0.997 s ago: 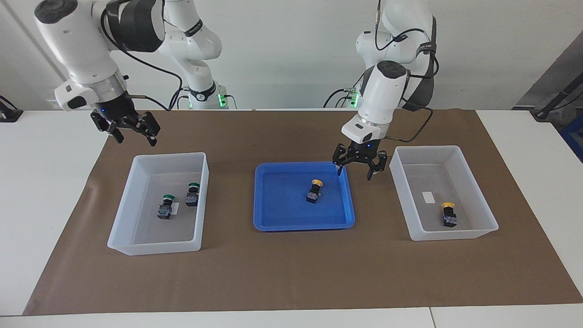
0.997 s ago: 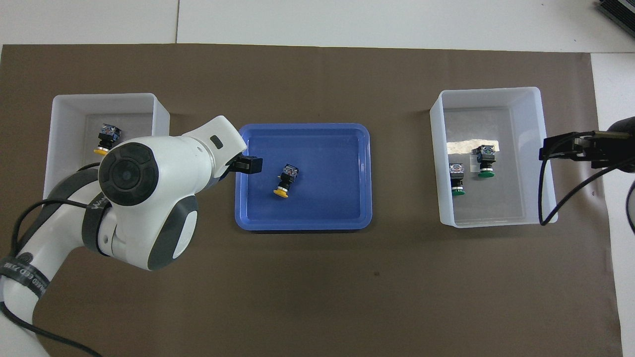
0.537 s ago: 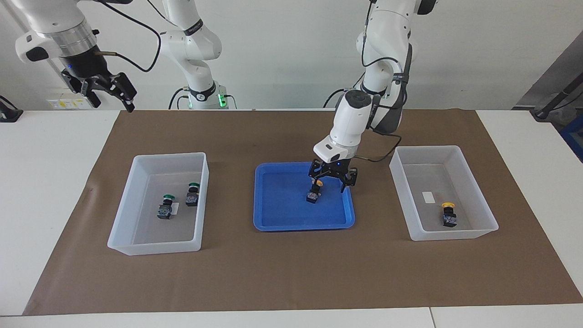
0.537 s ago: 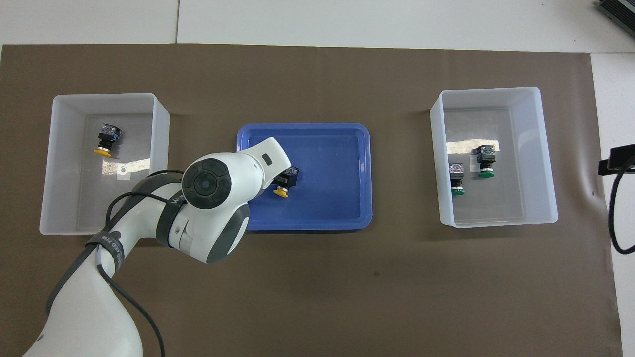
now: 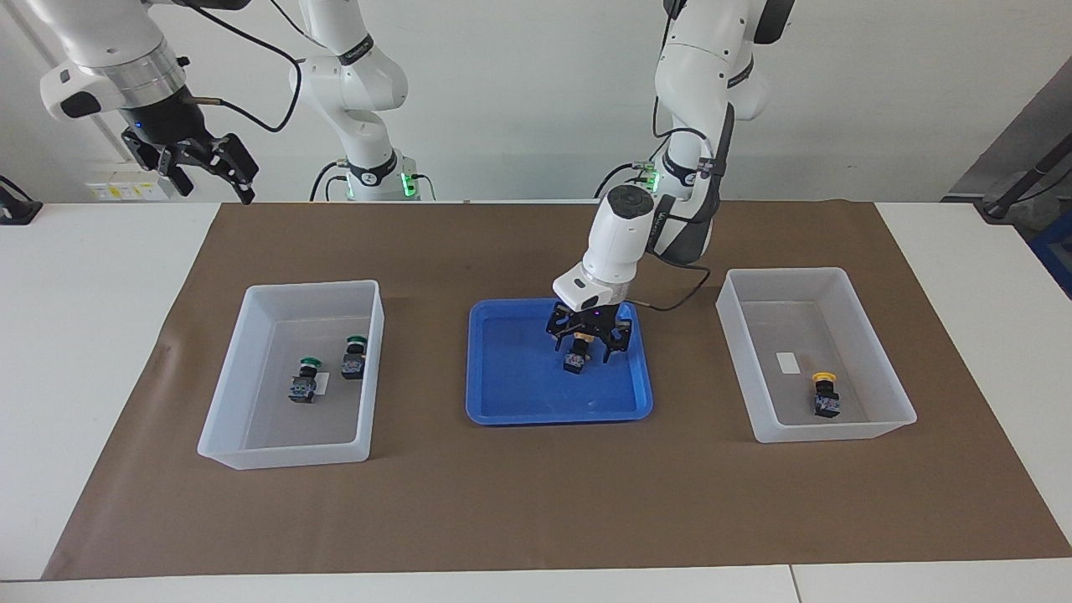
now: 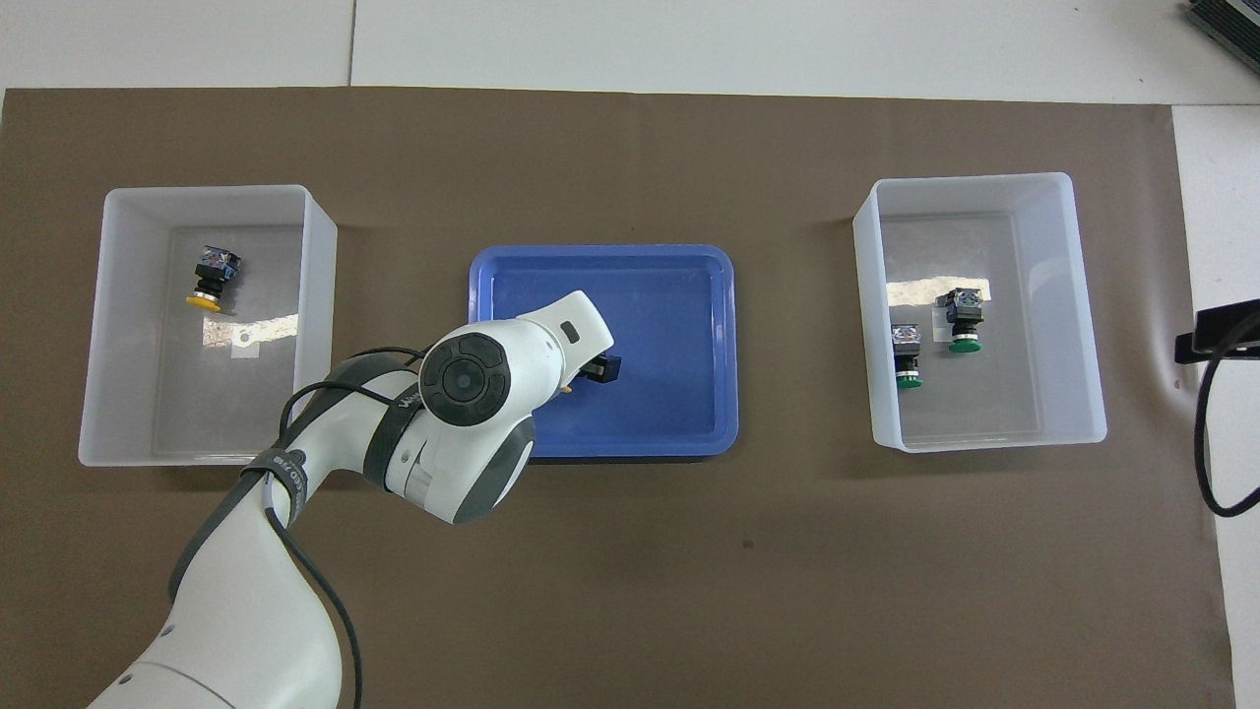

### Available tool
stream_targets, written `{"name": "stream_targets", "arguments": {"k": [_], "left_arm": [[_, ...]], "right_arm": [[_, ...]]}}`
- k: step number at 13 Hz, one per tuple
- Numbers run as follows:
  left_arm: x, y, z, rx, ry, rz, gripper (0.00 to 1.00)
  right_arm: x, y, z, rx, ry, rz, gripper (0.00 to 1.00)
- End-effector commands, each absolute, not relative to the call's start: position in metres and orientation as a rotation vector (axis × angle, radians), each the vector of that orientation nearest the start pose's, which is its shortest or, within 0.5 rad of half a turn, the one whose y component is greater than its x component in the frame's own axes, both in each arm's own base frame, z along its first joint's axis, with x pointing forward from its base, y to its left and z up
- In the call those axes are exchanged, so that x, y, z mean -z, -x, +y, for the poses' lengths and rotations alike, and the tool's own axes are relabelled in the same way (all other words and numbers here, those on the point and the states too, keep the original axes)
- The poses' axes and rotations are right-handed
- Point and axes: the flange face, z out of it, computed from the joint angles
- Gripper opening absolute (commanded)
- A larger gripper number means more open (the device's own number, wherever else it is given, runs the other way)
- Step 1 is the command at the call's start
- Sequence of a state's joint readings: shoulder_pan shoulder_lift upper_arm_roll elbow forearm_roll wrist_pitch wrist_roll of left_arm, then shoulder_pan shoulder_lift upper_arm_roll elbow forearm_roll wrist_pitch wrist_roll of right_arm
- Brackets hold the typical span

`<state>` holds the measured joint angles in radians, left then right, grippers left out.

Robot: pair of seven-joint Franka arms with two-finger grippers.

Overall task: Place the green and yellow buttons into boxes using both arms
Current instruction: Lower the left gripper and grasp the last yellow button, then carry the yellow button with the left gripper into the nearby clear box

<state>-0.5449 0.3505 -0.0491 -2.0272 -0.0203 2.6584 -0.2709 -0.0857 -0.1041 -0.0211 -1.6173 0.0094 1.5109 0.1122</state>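
**Left gripper down over the tray button**

Brown mat [image 5: 519, 502] covers the white table. Left gripper [image 5: 588, 345] is low in the blue tray [image 5: 511, 402], fingers spread either side of a yellow button [image 5: 576, 358], not clamped. Right gripper [image 5: 197, 167] hangs raised and spread, holding nothing, over the table's right-arm end. One box [image 5: 251, 444] holds two green buttons [image 5: 306, 378]; the other box [image 5: 837, 431] holds one yellow button [image 5: 826, 399].

Shallow blue tray [image 5: 519, 402] sits mid-table on a brown mat [image 5: 536, 502] — white tabletop [image 5: 84, 335] showing round the mat's edges.
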Motion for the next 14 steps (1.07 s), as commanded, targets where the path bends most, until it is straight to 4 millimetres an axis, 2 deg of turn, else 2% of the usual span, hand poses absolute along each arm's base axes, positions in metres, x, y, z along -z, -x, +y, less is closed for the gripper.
{"name": "stream_targets", "arguments": {"k": [1,2,3,4,5,6,8,10,12,14], "left_arm": [[-0.289,-0.521,-0.351,0.416,3.220,0.465,1.00],[-0.287,-0.517,-0.355,0.405,3.219,0.472,1.00],[-0.289,-0.520,-0.353,0.414,3.224,0.454,0.87],[-0.291,-0.524,-0.350,0.429,3.240,0.383,0.42],[-0.291,-0.525,-0.349,0.427,3.242,0.368,0.11],[-0.292,-0.527,-0.347,0.430,3.242,0.363,0.00],[-0.301,-0.529,-0.345,0.441,3.242,0.356,0.00],[-0.327,-0.539,-0.328,0.492,3.247,0.306,0.00],[-0.372,-0.554,-0.286,0.501,3.238,0.216,0.00],[-0.402,-0.563,-0.255,0.537,3.234,0.138,0.00]], "right_arm": [[-0.654,-0.504,-0.052,-0.003,3.115,0.355,1.00],[-0.654,-0.504,-0.052,-0.002,3.117,0.355,1.00],[-0.654,-0.504,-0.051,-0.003,3.116,0.352,1.00],[-0.654,-0.504,-0.051,-0.002,3.117,0.353,1.00],[-0.654,-0.504,-0.051,-0.003,3.116,0.352,1.00],[-0.654,-0.504,-0.051,-0.003,3.116,0.352,1.00],[-0.654,-0.504,-0.051,-0.003,3.116,0.352,1.00],[-0.654,-0.504,-0.051,-0.003,3.116,0.352,1.00],[-0.653,-0.506,-0.040,-0.007,3.119,0.319,1.00],[-0.652,-0.507,-0.015,-0.009,3.143,0.245,1.00]]}}
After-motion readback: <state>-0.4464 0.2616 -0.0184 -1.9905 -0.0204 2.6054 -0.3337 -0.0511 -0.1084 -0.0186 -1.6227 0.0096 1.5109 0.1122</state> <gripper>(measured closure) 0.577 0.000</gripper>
